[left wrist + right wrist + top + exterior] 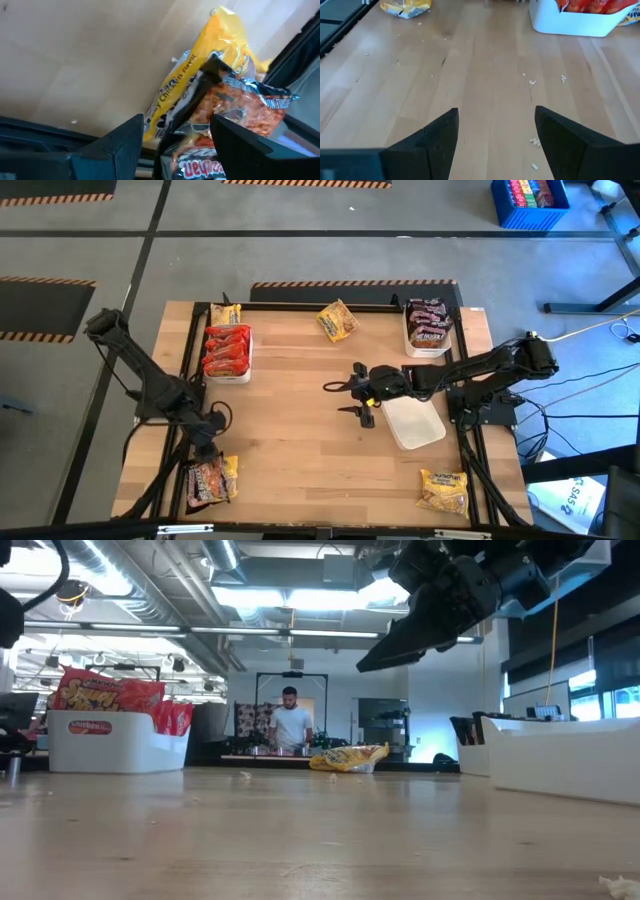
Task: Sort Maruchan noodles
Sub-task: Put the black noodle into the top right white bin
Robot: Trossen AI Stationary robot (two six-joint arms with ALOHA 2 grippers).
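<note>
My right gripper (352,398) hangs part open mid-table (nothing held); I'd swing it squarely over the yellow packet (337,320), then descend flat before closing.

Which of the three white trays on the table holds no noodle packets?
The white tray just beside the right gripper is bare. The tray of red packets on the left side and the tray of dark packets at the far right edge are both filled.

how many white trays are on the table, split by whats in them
left tray, holding red-orange packets: 1
far right tray, holding dark packets: 1
empty tray: 1
total: 3 trays
</note>
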